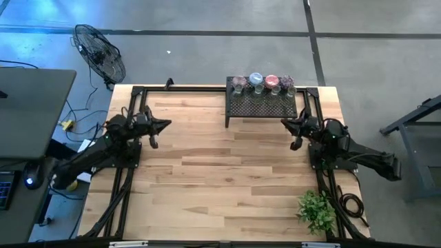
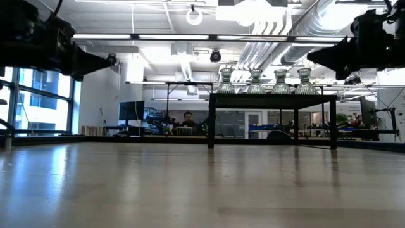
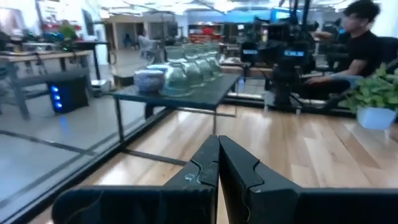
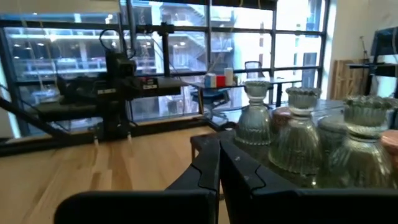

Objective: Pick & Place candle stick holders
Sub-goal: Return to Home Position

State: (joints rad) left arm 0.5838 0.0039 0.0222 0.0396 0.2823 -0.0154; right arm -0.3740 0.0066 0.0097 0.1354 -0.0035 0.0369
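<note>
Several small glass candle stick holders (image 1: 264, 84) stand in a row on a low black mesh stand (image 1: 260, 105) at the table's far edge, resting on their bases; they also show in the low view (image 2: 268, 81), the left wrist view (image 3: 177, 74) and the right wrist view (image 4: 298, 137). My left gripper (image 1: 167, 125) hovers shut and empty at the table's left, above the wood. My right gripper (image 1: 284, 123) hovers shut and empty just near-right of the stand. The closed fingertips show in the left wrist view (image 3: 217, 143) and the right wrist view (image 4: 219, 144).
A green leafy plant (image 1: 318, 210) stands at the table's near right corner. A black frame runs along the table's edges (image 1: 131, 93). A fan (image 1: 100, 52) stands on the floor beyond the far left corner. People sit beyond the table (image 3: 354, 43). Bare wood lies mid-table (image 1: 227, 172).
</note>
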